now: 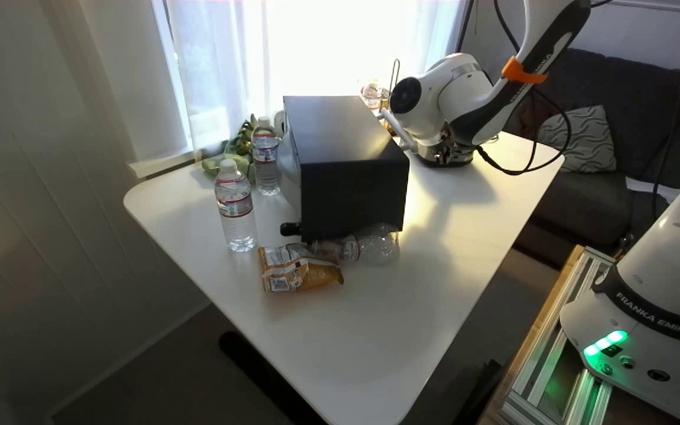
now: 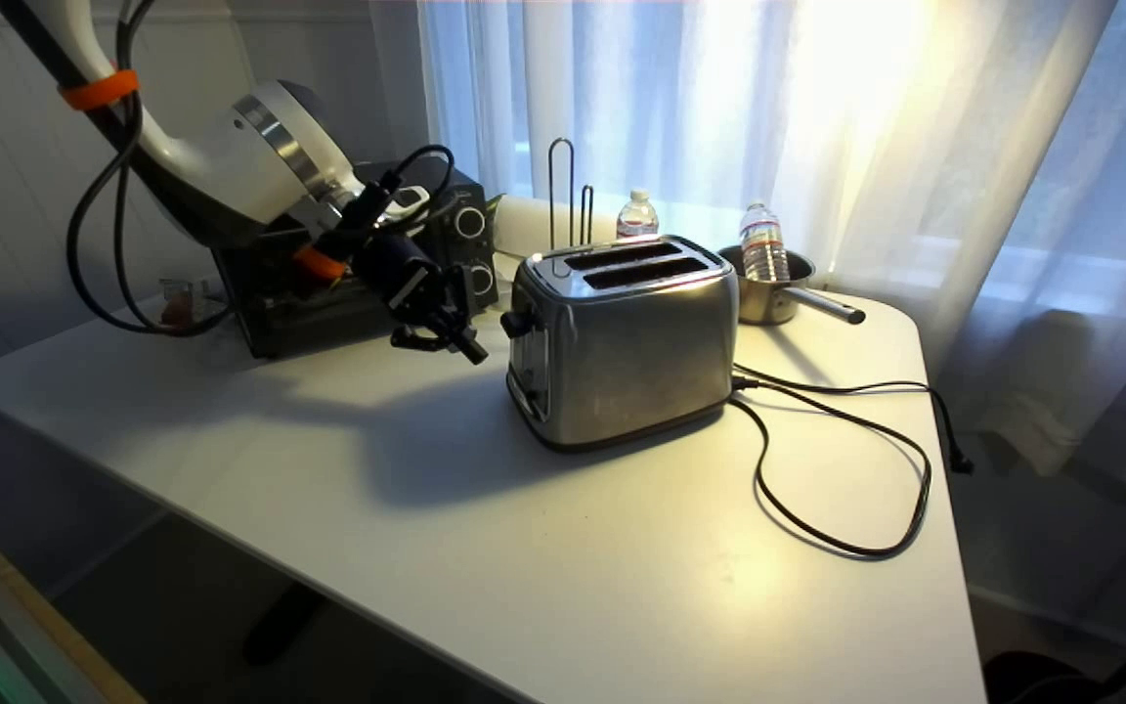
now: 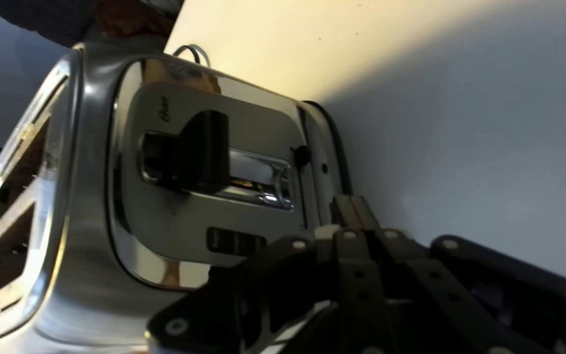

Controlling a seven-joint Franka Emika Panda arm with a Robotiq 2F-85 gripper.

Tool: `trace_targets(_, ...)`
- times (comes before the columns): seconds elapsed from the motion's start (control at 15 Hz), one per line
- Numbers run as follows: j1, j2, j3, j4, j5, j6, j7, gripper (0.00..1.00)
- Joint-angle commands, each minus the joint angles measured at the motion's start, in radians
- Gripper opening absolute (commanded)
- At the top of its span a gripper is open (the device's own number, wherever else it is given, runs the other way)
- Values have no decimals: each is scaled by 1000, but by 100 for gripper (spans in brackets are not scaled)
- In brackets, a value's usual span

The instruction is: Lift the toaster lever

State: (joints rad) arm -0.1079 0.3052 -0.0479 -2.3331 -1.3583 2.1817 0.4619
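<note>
The silver two-slot toaster stands upright on the white table in an exterior view. Its black lever sticks out from the narrow end facing my gripper. In the wrist view the toaster appears turned sideways, with its slots at the left. There the lever sits at the slot end of its track, so it is up. My gripper is shut and empty, just off the lever end and a little lower than the lever. In the wrist view the fingertips meet near the toaster's lower edge, apart from the lever.
A black toaster oven stands behind my wrist. Water bottles, a lying clear bottle and an orange snack bag surround it. A pot holding a bottle and a black power cord are beyond the toaster.
</note>
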Motion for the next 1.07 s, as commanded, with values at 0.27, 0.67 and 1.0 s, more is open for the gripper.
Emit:
trace_targets(0.27,18,-128,44,-96,310,110,-171,0)
trace_targets(0.67,32,-362,34,-170,551,89,-264,0)
trace_targets(1.0,20,-611,-12,-232,751,49,-392,0)
